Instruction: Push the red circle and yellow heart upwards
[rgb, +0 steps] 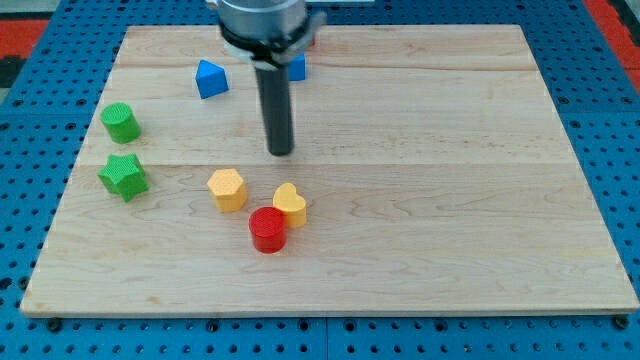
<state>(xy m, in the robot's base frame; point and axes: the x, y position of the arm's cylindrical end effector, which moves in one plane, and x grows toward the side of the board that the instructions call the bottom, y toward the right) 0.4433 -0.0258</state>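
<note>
Toward the view's top from yellow heart (291, 204): my tip (282, 152)

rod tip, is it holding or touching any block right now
Nothing is held. My tip touches no block; it stands apart, toward the view's top from the yellow heart and red circle.

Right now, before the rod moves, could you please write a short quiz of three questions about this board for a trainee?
1. True or false: my tip touches the red circle.
2. Which block lies nearest the red circle? A. green star B. yellow heart C. blue block
3. Fill in: my tip stands toward the view's ____ from the yellow heart.

Key: 1. False; bare wood of the board shows between them. 2. B; the two sit close together, whether touching is unclear. 3. top.
</note>
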